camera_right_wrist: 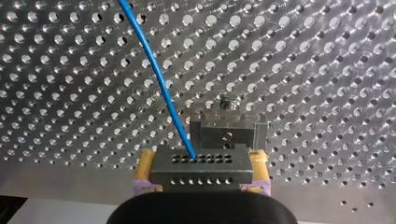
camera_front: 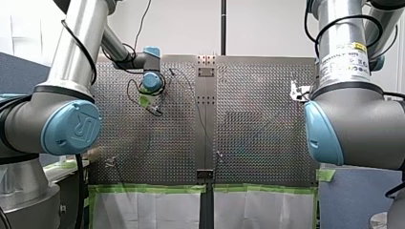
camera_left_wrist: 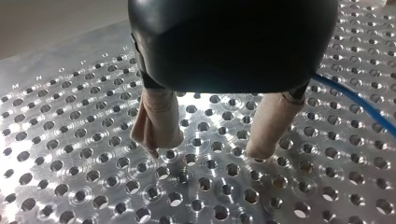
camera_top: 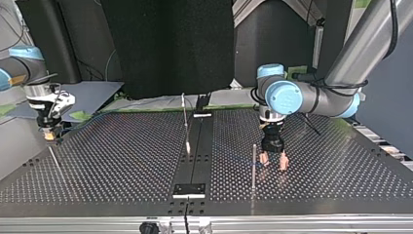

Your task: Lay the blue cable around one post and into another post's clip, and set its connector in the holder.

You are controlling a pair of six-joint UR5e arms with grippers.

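In the right wrist view my right gripper (camera_right_wrist: 201, 164) is shut on a grey connector block (camera_right_wrist: 201, 167) with rows of small holes, its yellow pads (camera_right_wrist: 144, 164) on either side. The blue cable (camera_right_wrist: 154, 70) runs out of the block's top and away across the perforated plate. A small metal holder (camera_right_wrist: 228, 128) stands just ahead of the block. My left gripper (camera_left_wrist: 208, 149) hangs open over bare plate, beige-padded fingers (camera_left_wrist: 156, 123) apart and empty, with the blue cable (camera_left_wrist: 359, 102) passing beside it. In the top view my left gripper (camera_top: 273, 161) stands next to a thin post (camera_top: 253, 163).
A second thin post (camera_top: 185, 122) rises by the plate's dark centre strip (camera_top: 192, 187), and a third post (camera_top: 53, 158) leans near my right gripper (camera_top: 48, 132) at the top view's left. Green tape (camera_front: 153, 188) lines the plate's near edge in the front view.
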